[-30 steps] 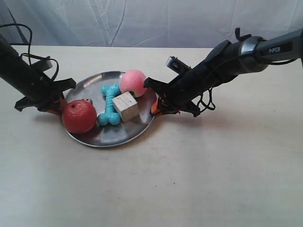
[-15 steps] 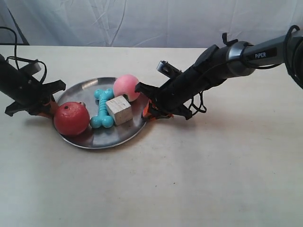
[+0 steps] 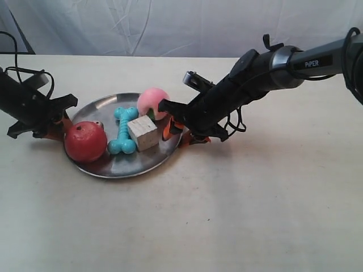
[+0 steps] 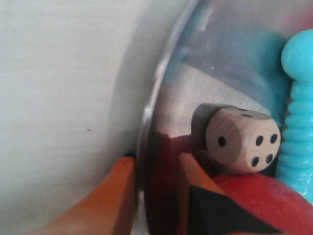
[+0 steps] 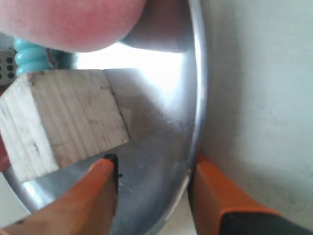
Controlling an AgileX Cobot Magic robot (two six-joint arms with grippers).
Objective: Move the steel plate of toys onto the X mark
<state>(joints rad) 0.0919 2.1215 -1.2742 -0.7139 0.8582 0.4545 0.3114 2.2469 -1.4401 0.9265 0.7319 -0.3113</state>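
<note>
The plate [image 3: 93, 109] is between the two grippers. The left gripper [image 4: 152, 169] is open around its rim on one side, and the right gripper [image 5: 152, 171] is closing on the opposite rim. Inside it are a red ball [image 3: 85, 141], a pink ball [image 3: 153, 102], a cube [image 3: 142, 132] and a bone [image 3: 122, 131].

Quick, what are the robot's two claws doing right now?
Left gripper: open around the steel plate rim, near the die.
Right gripper: closing on the steel plate rim, near the wooden cube.

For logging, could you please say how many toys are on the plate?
5: red ball at plate rim, die behind it, turquoise bone mid-plate, wooden cube beside it, pink ball behind cube; others may hide.
</note>
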